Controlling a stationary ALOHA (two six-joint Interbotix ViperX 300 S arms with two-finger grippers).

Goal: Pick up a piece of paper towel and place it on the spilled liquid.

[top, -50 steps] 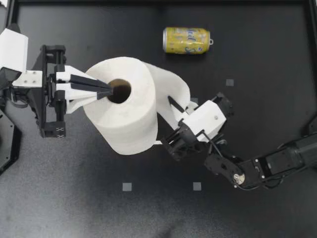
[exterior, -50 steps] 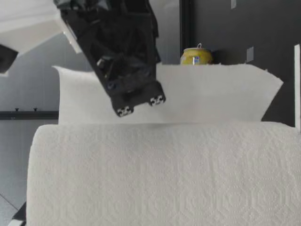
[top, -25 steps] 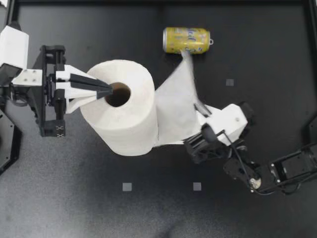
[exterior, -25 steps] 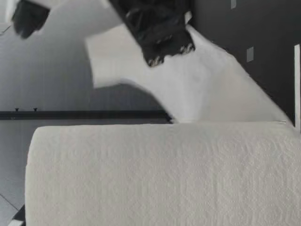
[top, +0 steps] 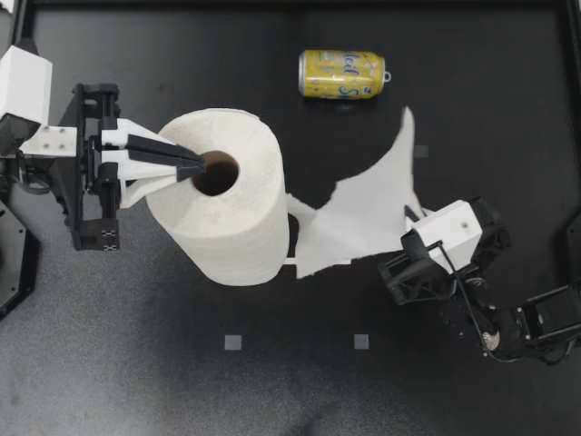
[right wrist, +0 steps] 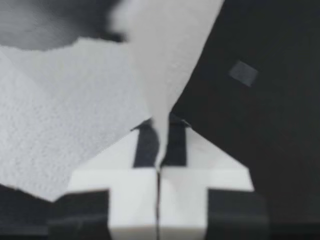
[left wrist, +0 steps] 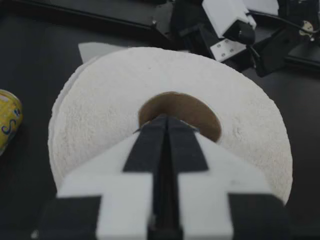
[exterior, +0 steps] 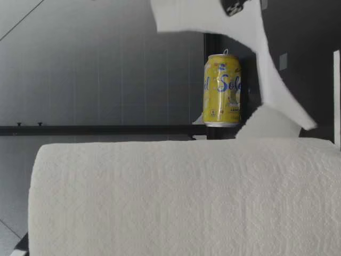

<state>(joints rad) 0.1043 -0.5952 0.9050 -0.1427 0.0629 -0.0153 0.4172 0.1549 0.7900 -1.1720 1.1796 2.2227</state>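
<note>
A black table point(top: 136, 363) is seen from above. At the left, the left tool point(top: 195, 166) reaches in from the side, its two fingers pressed together with nothing between them. Their tips sit at the cardboard core of the roll point(top: 236, 218), which stands on end with the hole facing up. The left wrist view shows the same: the closed tips point(left wrist: 165, 122) rest at the near edge of the core in the roll point(left wrist: 100, 115).

Farther back, right of the roll, a yellow can point(top: 340, 74) lies on its side, well apart from both arms.

Right of the roll, a sheet point(top: 363, 213) with ragged edges stretches above the table toward the right arm. Its lower corner lies just beside the roll's base; whether it is joined there cannot be told.

At the right, the right tool point(top: 410, 216) is clamped on the sheet's far edge. In the right wrist view its fingers point(right wrist: 175, 142) pinch the sheet point(right wrist: 65, 130) between them.

From table height, the roll point(exterior: 176, 197) fills the foreground, the can point(exterior: 222, 90) lies behind it, and the sheet point(exterior: 213, 16) hangs above.
</note>
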